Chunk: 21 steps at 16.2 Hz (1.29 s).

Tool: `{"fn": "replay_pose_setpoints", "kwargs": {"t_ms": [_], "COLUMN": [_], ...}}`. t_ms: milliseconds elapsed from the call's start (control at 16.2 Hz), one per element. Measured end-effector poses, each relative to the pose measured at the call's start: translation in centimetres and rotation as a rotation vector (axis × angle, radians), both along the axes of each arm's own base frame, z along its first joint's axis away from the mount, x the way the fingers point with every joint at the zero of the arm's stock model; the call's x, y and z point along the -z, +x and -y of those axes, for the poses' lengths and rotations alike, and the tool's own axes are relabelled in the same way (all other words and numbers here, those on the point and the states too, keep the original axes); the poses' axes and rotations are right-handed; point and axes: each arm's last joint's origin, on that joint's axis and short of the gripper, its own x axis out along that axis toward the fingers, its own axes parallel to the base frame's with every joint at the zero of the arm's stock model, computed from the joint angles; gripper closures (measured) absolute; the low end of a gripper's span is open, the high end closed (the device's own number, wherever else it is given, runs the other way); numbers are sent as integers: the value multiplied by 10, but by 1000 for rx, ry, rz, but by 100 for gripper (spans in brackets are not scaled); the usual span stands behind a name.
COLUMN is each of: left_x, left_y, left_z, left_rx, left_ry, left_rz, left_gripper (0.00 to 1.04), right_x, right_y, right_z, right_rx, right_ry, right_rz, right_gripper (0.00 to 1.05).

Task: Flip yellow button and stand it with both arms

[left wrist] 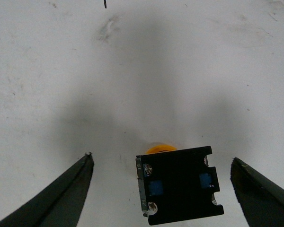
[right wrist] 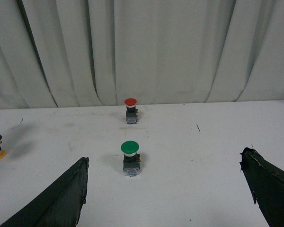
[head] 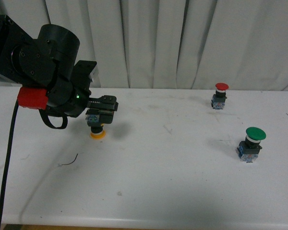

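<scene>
Front view: yellow button cap-down on table, contact block up, within my left pincer, spread wide, not touching. My right pincer: agape, well apart.

— Where does everything sit?
— On the tabletop the overturned button is at the left, cap down and body up. It is between the jaws of the left gripper, with a gap on each side.
— And to the right?
— Two more, both upright and well apart from it. The far button sits back near the curtain, which hangs behind the tabletop. The near button is further right and closer to the front edge.
— Anything in front of the overturned one?
— A thin strand lies on the tabletop, a little to its left.
</scene>
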Motion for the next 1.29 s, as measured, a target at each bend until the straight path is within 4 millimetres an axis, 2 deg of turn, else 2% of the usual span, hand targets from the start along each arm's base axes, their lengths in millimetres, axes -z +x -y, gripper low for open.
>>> {"fn": "replay_pose_setpoints", "kwargs": {"t_ms": [246,308,554,677,738,862,923,1046,1169,1292], "left_x": [0,-1,-3,-16,-30,-80,-107,-140,-147,-128], "left_y": [0,0,-2,-13,-23,-57,-81,-130,-172,-197], "left_z": [2,3,5,4,6,20,27,34,30,23], "left_rx": [4,8,15,19,26,87,137,228,284,300], "left_ry": [-8,-15,-28,-64,-93,-179,-248,-379,-521,-668], "left_rz": [-1,6,21,49,90,231,307,413,470,453], "left_gripper": [62,67,69,69,69,69,69,69,69,69], "right_x": [0,0,0,0,0,0,0,0,0,0], "right_y": [0,0,0,0,0,0,0,0,0,0], "right_z": [0,0,0,0,0,0,0,0,0,0], "right_rx": [0,0,0,0,0,0,0,0,0,0], "right_ry": [0,0,0,0,0,0,0,0,0,0], "right_rz": [0,0,0,0,0,0,0,0,0,0], "right_gripper": [6,6,6,6,6,6,6,6,6,6]}}
